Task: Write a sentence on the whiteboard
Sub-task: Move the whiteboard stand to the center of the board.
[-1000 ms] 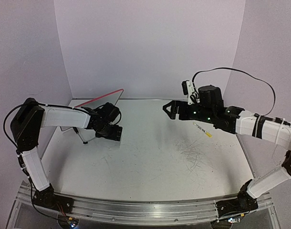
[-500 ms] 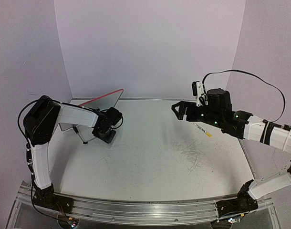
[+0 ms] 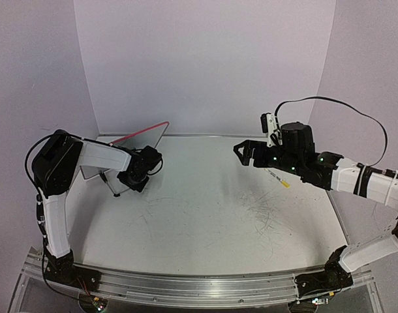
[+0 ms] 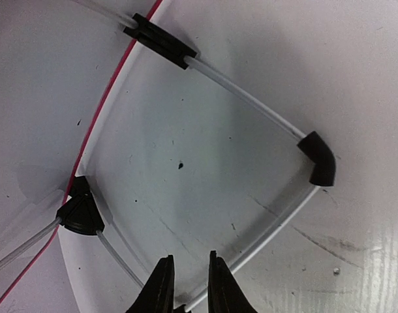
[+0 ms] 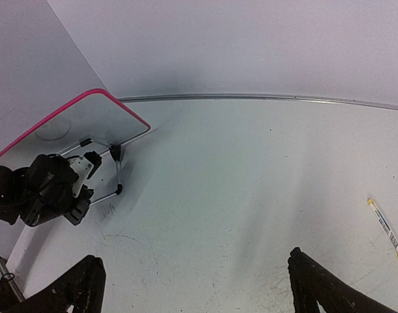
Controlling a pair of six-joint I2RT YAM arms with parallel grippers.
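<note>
The whiteboard [image 3: 139, 135] leans at the back left on its wire stand [image 4: 251, 104]; its pink rim [image 4: 111, 98] also shows in the right wrist view [image 5: 75, 107]. My left gripper [image 3: 136, 180] is down at the stand's front foot. Its jaws [image 4: 189, 259] stand a narrow gap apart, with the stand's wire running between them. Whether they press on the wire I cannot tell. My right gripper [image 3: 241, 151] hovers wide open and empty over the middle right [image 5: 194, 257]. The sentence is out of view; the board's face is turned away.
A thin marker with a yellow end [image 3: 278, 178] lies on the table under the right arm, also seen in the right wrist view [image 5: 386, 229]. Grey scratch marks [image 3: 267, 212] cover the table's right half. Walls close in behind and on both sides.
The left gripper has swung in to the stand's foot and narrowed its jaws around the wire. The right arm drew back to the right, then held still with jaws wide.
</note>
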